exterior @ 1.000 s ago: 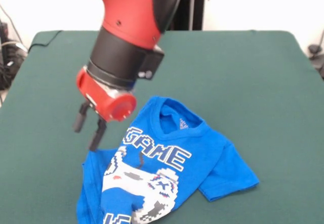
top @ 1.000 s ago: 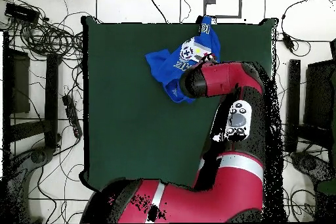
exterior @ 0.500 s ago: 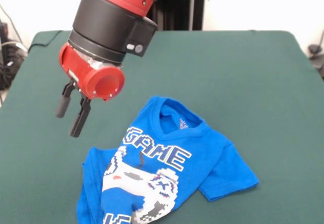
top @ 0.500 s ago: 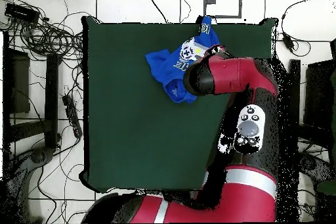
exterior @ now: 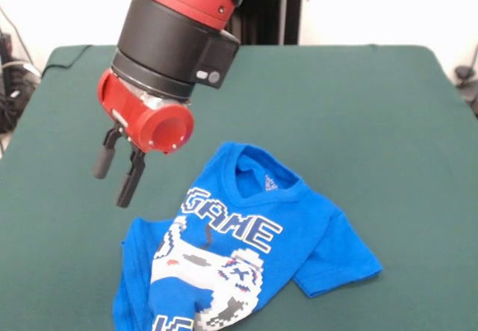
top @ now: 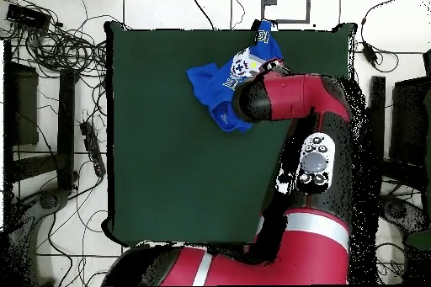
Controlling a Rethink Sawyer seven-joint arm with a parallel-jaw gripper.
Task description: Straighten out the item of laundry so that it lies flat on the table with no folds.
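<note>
Gripper (exterior: 118,172) hangs above the table (exterior: 358,107), fingers apart, nothing between them, clear of the cloth. It sits off the shirt's folded side, just up from the bunched sleeve.

The blue T-shirt (exterior: 254,249) lies print-up close to the table's near edge in the front view, lower hem cut off by the frame, so I can't tell how much hangs over. From overhead the shirt (top: 220,86) is near the far edge, partly hidden under the arm.

State of the cloth: collar and one sleeve (exterior: 340,260) are spread fairly clean. The other side is folded in on itself; the bunched sleeve (exterior: 138,245) is crumpled under the body panel and the controller print is creased across the bottom.

Handling, my read: thin knit, light, limp, zero stiffness. It'll drag and stretch rather than slide as one piece, and the felt-like top probably grips it. A pinch on a single layer should hold fine; risk is grabbing two layers and pulling the fold along with it.

Where I'd take it: outer edge of the bunched sleeve, pinch low, pull outward away from the collar.
</note>
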